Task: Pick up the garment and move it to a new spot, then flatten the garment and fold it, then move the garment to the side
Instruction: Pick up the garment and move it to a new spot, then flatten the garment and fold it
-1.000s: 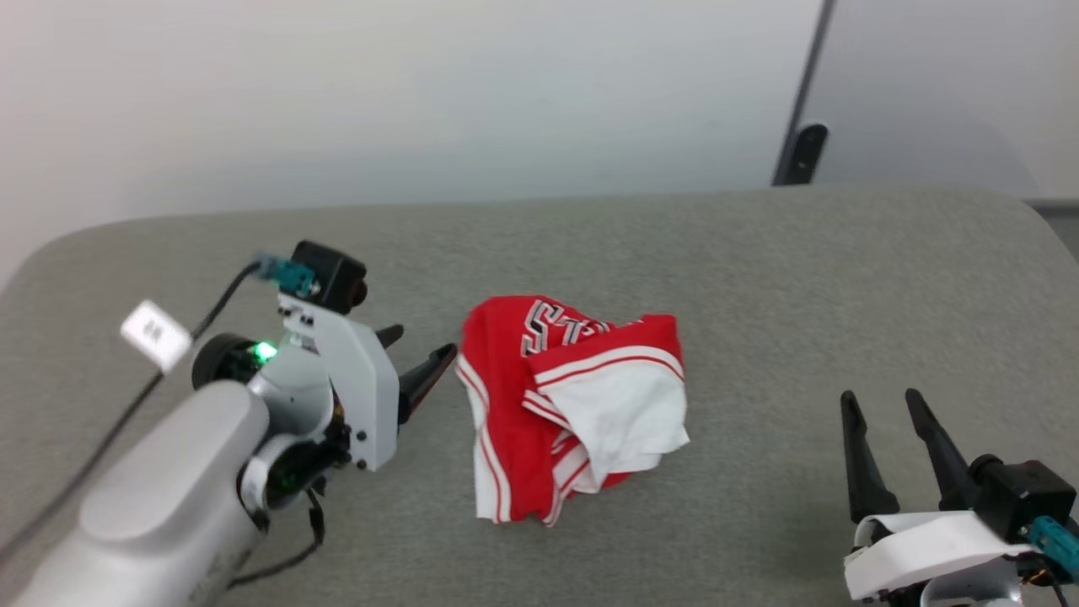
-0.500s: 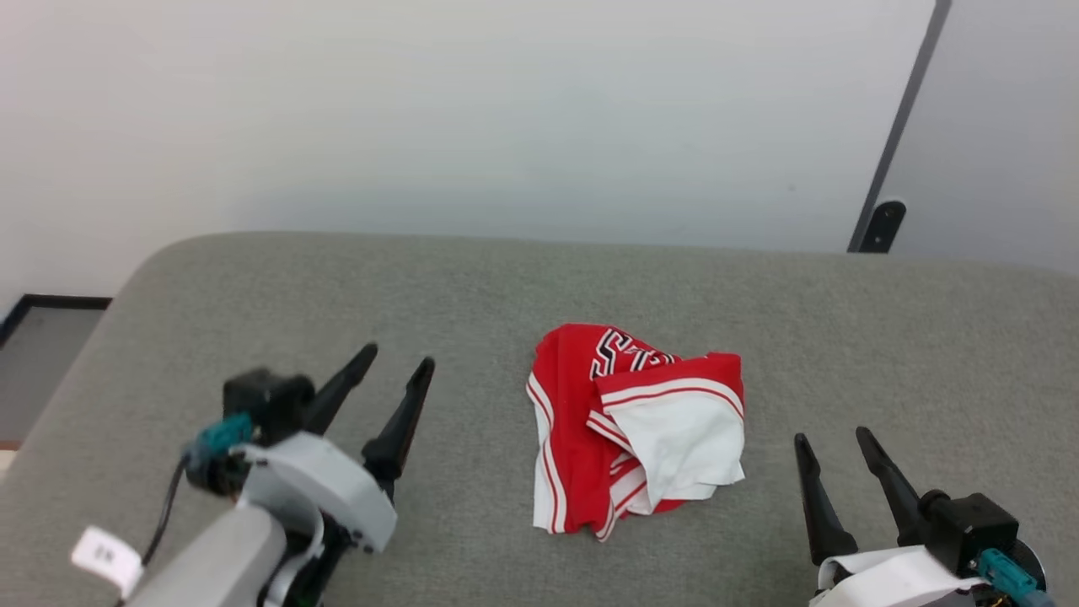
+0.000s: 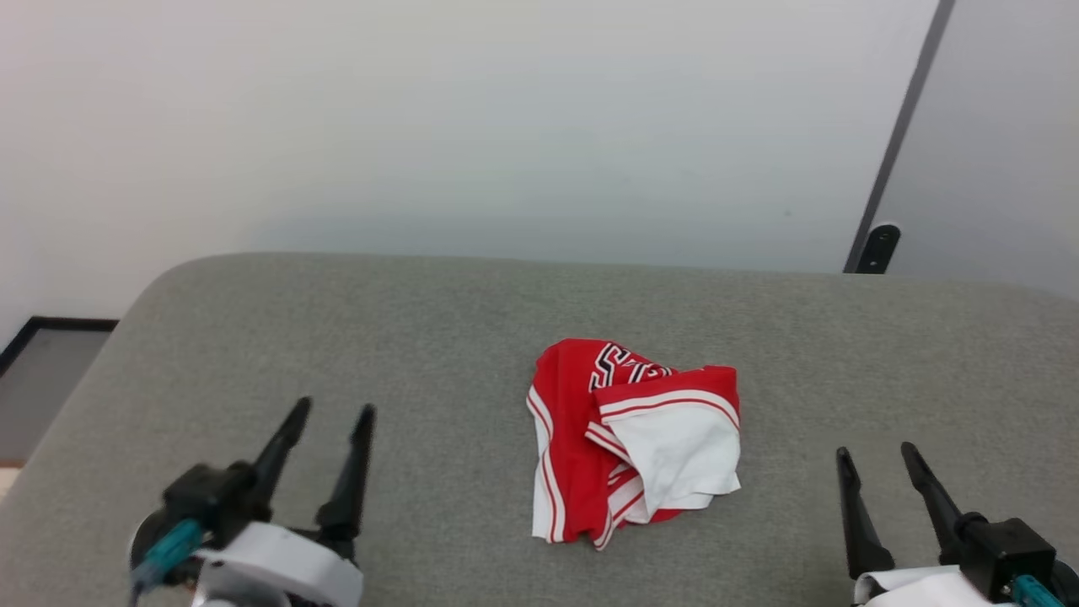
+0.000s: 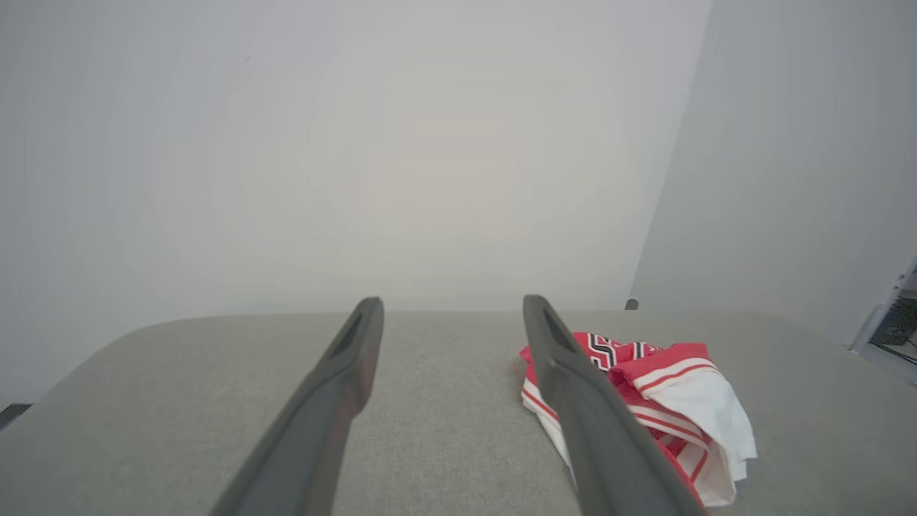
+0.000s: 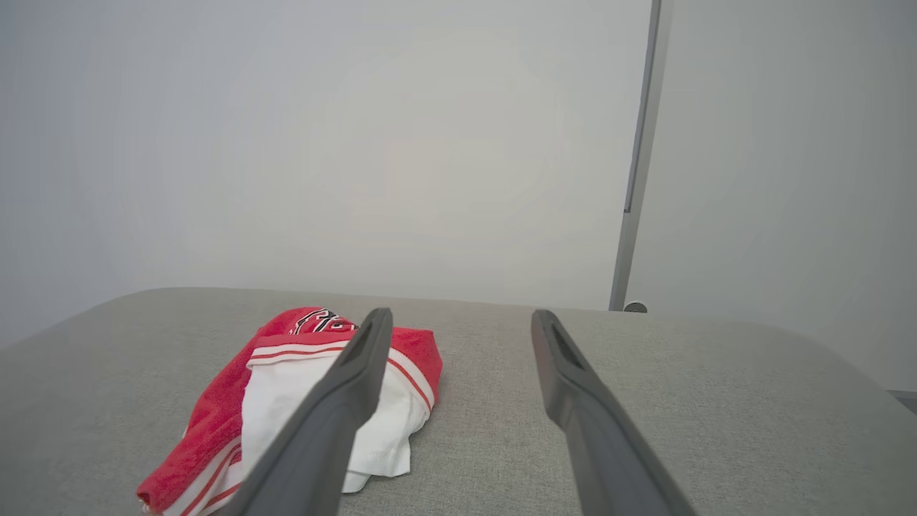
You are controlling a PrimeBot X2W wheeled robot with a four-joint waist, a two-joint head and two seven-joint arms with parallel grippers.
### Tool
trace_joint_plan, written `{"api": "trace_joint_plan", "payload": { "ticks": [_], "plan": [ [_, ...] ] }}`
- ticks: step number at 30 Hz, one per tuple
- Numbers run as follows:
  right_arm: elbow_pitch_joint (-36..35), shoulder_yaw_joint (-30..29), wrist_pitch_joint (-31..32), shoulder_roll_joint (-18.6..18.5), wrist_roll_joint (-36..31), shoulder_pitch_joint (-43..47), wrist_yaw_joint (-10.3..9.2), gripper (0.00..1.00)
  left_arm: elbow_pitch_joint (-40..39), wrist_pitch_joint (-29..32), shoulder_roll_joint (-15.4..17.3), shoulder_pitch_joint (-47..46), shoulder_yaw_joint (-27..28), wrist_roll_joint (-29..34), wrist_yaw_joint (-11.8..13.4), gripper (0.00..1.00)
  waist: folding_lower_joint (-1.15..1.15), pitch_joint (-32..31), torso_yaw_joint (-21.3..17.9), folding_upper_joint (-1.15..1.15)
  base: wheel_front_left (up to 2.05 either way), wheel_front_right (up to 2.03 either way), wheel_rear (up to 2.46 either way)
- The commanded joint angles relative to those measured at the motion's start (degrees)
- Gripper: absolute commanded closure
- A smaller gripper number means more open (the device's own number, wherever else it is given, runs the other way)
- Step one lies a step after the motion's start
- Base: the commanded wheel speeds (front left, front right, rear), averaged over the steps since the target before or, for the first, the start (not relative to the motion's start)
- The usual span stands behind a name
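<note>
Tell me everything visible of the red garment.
The garment is a crumpled heap of soft red fabric with a white sleeve on top, red-and-white striped trim, and black-and-white outlined lettering at its far edge. It lies bunched near the middle of the gray padded surface, touching only that; the left gripper and right gripper, both open, stand clear on either side.

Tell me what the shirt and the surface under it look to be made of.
The shirt: soft, matte cloth, likely a knit jersey; it slumps in loose folds and creases. The surface: grey matte textile covering with a fine speckled weave, perhaps felt or upholstery cloth; its rounded edges hint at padding, unconfirmed.
</note>
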Motion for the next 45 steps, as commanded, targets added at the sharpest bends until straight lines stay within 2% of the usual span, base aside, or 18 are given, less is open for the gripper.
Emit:
{"api": "trace_joint_plan", "payload": {
  "ticks": [1,5,10,15,26,30,33,43,45],
  "plan": [
    [0.1,-1.1,-0.4,0.0,-0.4,1.1,-0.04,0.00,-0.9,0.0,-1.8,2.7,3.6,1.3,-0.4,0.00,0.00,-0.3,-1.3,0.00,0.00,0.00,0.00],
    [0.1,-2.9,-0.5,0.0,-0.9,1.3,-0.04,0.00,-2.2,0.0,-3.9,6.2,9.2,4.0,-1.2,0.00,0.00,-0.3,-2.4,0.00,0.00,0.00,0.00],
    [-0.1,-5.6,-0.7,0.0,-2.2,2.5,-0.04,0.00,-2.5,0.0,-7.2,11.0,16.9,8.5,-4.0,0.00,0.00,-0.1,-4.1,0.00,0.00,0.00,0.00],
    [-0.6,-7.1,-0.8,0.1,-2.3,2.8,-0.04,0.00,-1.7,0.0,-9.6,12.7,21.4,12.1,-6.5,0.00,0.00,0.3,-5.2,0.00,0.00,0.00,0.00],
    [-1.1,-6.4,-0.8,0.0,-2.0,2.3,-0.04,0.00,0.1,0.0,-13.1,11.9,24.2,16.3,-9.2,0.00,0.00,1.0,-5.4,0.00,0.00,0.00,0.00],
    [-1.0,-5.9,-0.6,0.0,-1.8,1.7,-0.04,0.00,3.3,0.7,-12.5,10.5,22.5,15.4,-9.6,0.00,0.00,1.7,-5.6,0.00,0.00,0.00,0.00],
    [-1.0,-4.9,0.0,0.0,-1.4,1.1,-0.04,0.00,4.7,5.7,-10.4,7.5,20.4,13.8,-9.9,0.00,0.00,2.4,-6.2,0.00,0.00,0.00,0.00],
    [-0.4,-0.9,1.4,0.0,0.4,-0.5,-0.04,0.00,3.6,38.5,-2.1,-3.8,14.0,-2.3,-10.0,0.00,0.00,5.6,-9.8,0.00,0.00,0.00,0.00],
    [0.0,-0.3,1.3,0.0,1.2,-0.8,-0.05,0.00,3.4,44.2,-1.5,-5.6,13.0,-5.2,-10.0,0.00,0.00,6.3,-10.5,0.00,0.00,0.00,0.00]
  ]
}}
